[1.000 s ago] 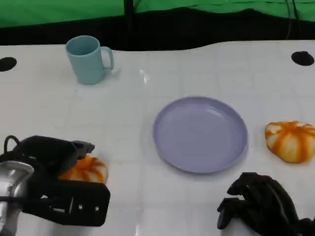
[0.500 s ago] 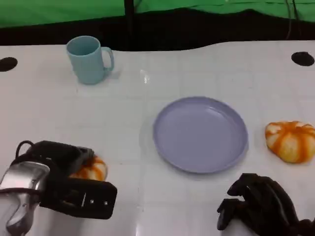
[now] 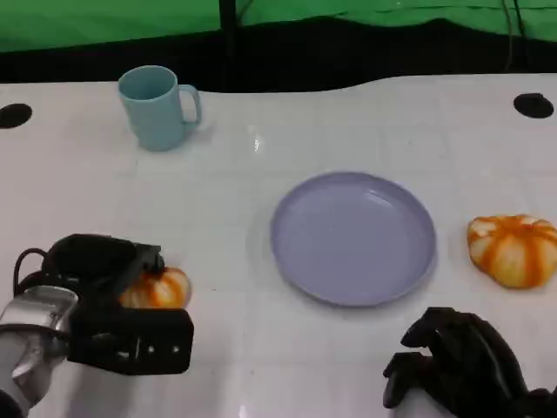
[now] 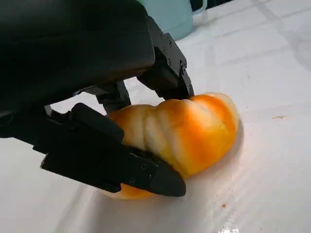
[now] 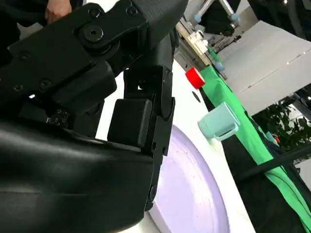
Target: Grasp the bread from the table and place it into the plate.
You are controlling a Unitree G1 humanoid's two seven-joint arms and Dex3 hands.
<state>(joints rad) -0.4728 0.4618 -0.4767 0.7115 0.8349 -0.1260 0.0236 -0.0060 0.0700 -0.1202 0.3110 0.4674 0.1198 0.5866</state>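
From the head view, my left hand (image 3: 104, 300) sits low at the near left of the white table (image 3: 261, 209), its black fingers wrapped about an orange-and-white striped bread roll (image 3: 157, 289) that shows just past them on the plate side. The roll looks to lie on the table. The lilac plate (image 3: 352, 237) lies in the middle, well apart from the roll, and bare. A second striped roll (image 3: 513, 250) rests to the right of the plate, near my right hand (image 3: 457, 366), which sits curled at the near right with nothing in it. A pale blue mug (image 3: 157, 106) stands upright at the far left.

From the left wrist view, the bread roll (image 4: 187, 133) is clasped: one finger (image 4: 116, 162) runs under its near flank and others press on its top, so I am grasping it. It is ribbed like a small pumpkin, with a glossy crust. I judge it light and somewhat yielding, so a hard squeeze could dent it; the sheen suggests it might slide if held only at the tips. The broad middle, across the ribs, seems the best place to hold, and that is roughly where my fingers lie. The table's surface shines beneath it, and I cannot tell whether the roll is clear of it.

From the right wrist view, my right hand (image 5: 121, 111) is drawn in, holding nothing, beside the plate (image 5: 194, 194). The mug (image 5: 219, 122) stands beyond the plate.
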